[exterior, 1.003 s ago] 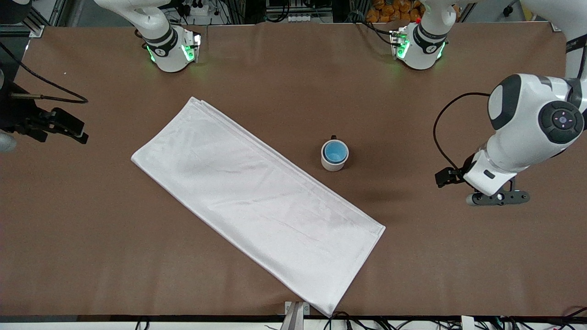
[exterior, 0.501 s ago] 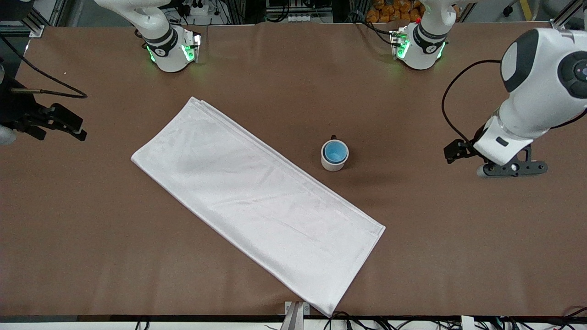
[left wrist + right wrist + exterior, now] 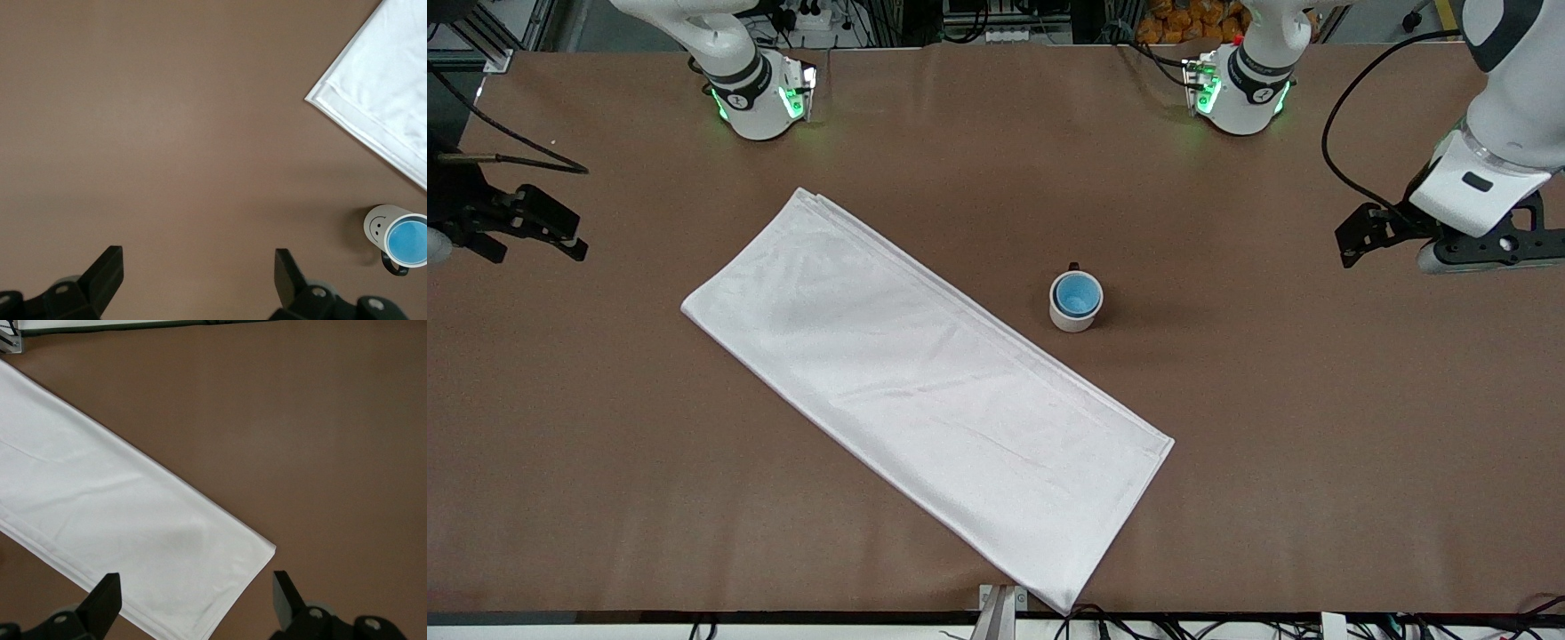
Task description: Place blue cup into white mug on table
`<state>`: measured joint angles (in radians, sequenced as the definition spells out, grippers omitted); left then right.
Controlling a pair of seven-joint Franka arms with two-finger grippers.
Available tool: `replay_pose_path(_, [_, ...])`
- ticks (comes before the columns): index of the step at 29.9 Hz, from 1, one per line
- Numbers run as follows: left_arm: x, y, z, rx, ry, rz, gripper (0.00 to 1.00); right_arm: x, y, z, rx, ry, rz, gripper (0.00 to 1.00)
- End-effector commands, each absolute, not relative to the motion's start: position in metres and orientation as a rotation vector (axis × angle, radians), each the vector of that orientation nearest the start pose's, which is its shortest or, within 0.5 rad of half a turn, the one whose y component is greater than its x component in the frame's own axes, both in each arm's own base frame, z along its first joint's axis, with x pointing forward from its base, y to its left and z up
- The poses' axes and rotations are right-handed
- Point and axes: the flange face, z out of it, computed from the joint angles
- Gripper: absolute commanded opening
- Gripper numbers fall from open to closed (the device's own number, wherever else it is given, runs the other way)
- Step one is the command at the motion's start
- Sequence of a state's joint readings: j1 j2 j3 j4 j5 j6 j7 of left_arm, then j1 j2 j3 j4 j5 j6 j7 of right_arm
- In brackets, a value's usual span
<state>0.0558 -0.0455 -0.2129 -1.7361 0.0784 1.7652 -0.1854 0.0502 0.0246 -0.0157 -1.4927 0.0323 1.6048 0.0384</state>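
Note:
The blue cup (image 3: pixel 1077 294) sits inside the white mug (image 3: pixel 1073 318), which stands upright on the table (image 3: pixel 1316 444) near the middle, just beside the cloth's long edge. The mug's black handle points toward the robots' bases. In the left wrist view the mug (image 3: pixel 381 223) shows a smiley mark and holds the blue cup (image 3: pixel 408 241). My left gripper (image 3: pixel 1485 249) is open and empty over bare table at the left arm's end (image 3: pixel 198 267). My right gripper (image 3: pixel 445 236) is open and empty at the right arm's end, over the cloth's corner (image 3: pixel 197 587).
A long white folded cloth (image 3: pixel 925 391) lies diagonally across the middle of the table, reaching the edge nearest the front camera. It also shows in the left wrist view (image 3: pixel 383 87) and the right wrist view (image 3: pixel 113 520). A cable loops from the left arm's wrist (image 3: pixel 1343 133).
My left arm has risen and drawn back from the mug toward its own end of the table. My right gripper has shifted slightly toward the bases. The mug and cup have not moved.

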Motion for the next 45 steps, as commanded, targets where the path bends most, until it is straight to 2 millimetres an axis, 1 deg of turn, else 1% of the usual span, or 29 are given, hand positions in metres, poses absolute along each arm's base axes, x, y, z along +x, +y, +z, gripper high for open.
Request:
replay_pose_path(1, [0.542, -0.067, 0.605, -3.050, 0.028, -0.047, 1.00, 0.552, 0.018, 0.655, -3.113, -0.041, -0.131, 1.00])
replay_pose_path(4, [0.537, -0.060, 0.613, -3.045, 0.082, 0.017, 1.00, 0.550, 0.016, 0.655, -3.115, -0.101, -0.122, 1.00])
replay_pose_path(7, [0.533, -0.056, 0.614, -3.063, 0.106, 0.060, 1.00, 0.550, 0.014, 0.654, -3.117, -0.106, -0.113, 1.00])
replay_pose_path(11, [0.531, -0.056, 0.612, -3.094, 0.099, 0.086, 1.00, 0.549, 0.014, 0.653, -3.122, -0.111, -0.101, 1.00])
replay_pose_path(15, [0.531, -0.058, 0.612, -3.093, 0.092, 0.091, 1.00, 0.547, 0.013, 0.647, -3.127, -0.111, -0.072, 1.00])
replay_pose_path(20, [0.530, -0.062, 0.613, -3.100, 0.094, 0.099, 1.00, 0.547, 0.012, 0.647, -3.129, -0.108, -0.072, 1.00])
replay_pose_path(24, [0.529, -0.062, 0.618, -3.125, 0.083, 0.096, 1.00, 0.546, 0.013, 0.647, -3.129, -0.113, -0.072, 1.00])
replay_pose_path(30, [0.529, -0.061, 0.617, -3.134, 0.084, 0.109, 1.00, 0.546, 0.012, 0.646, -3.129, -0.111, -0.070, 1.00])
replay_pose_path(33, [0.529, -0.060, 0.616, -3.134, 0.086, 0.114, 1.00, 0.547, 0.004, 0.646, -3.130, -0.087, -0.068, 1.00])
replay_pose_path(36, [0.529, -0.063, 0.616, -3.132, 0.091, 0.114, 1.00, 0.547, 0.003, 0.645, -3.130, -0.087, -0.063, 1.00])
replay_pose_path(45, [0.529, -0.062, 0.616, -3.129, 0.088, 0.113, 1.00, 0.547, 0.003, 0.643, -3.129, -0.087, -0.051, 1.00])
